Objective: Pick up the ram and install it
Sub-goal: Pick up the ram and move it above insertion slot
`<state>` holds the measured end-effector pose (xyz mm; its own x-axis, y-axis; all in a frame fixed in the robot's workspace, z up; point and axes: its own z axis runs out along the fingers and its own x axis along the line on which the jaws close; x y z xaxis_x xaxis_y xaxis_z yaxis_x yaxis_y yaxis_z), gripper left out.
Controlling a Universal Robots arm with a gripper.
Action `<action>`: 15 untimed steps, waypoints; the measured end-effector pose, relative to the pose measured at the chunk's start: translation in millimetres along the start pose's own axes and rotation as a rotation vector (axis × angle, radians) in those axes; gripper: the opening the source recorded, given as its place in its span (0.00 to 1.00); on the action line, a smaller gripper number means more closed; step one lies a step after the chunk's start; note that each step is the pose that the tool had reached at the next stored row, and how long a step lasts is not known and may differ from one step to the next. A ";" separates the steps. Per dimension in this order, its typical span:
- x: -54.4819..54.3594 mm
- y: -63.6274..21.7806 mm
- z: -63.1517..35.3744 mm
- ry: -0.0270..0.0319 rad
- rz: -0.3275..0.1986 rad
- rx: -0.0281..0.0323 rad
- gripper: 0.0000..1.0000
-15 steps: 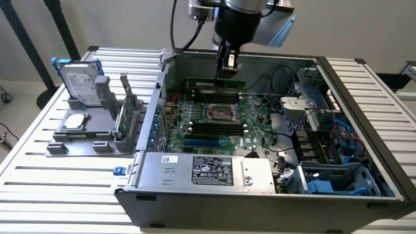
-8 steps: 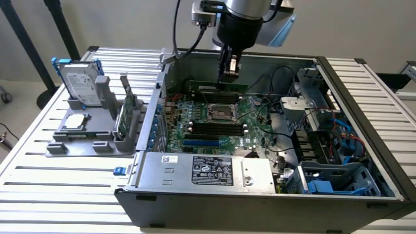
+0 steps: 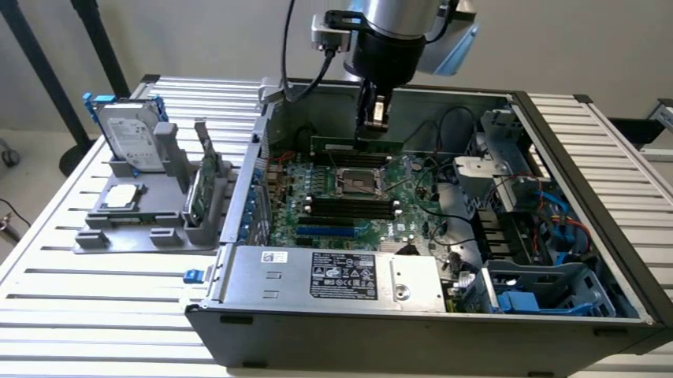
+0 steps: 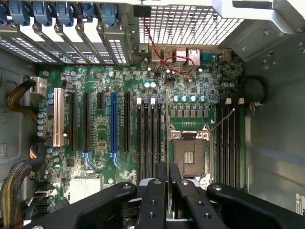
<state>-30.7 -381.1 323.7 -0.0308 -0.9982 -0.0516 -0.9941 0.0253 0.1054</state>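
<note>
The ram [image 3: 358, 145], a long thin green stick, hangs level over the far edge of the motherboard [image 3: 315, 177] inside the open computer case [image 3: 421, 315]. My gripper [image 3: 371, 132] comes straight down from above and is shut on the stick near its middle. In the wrist view the two black fingers [image 4: 157, 195] stand close together, and my gripper [image 4: 168, 183] looks down on the board. The CPU socket [image 4: 189, 155] lies just beside the fingers, with dark memory slots [image 4: 147, 138] on one side and more slots [image 4: 228, 143] on the other.
A grey holder [image 3: 137, 224] on the slatted table, at the exterior view's left, carries a silver hard drive with blue rails [image 3: 131, 138], a green expansion card [image 3: 205, 169] and a chip [image 3: 121, 197]. The power supply [image 3: 336, 276], drive cage [image 3: 505, 157] and cables crowd the case.
</note>
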 end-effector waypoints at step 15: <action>2.9 -3.6 21.6 0.0296 0.033 0.0268 0.14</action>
<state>-29.4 -383.0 301.7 -0.0605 -0.9980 -0.0191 -0.9951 0.0588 0.0799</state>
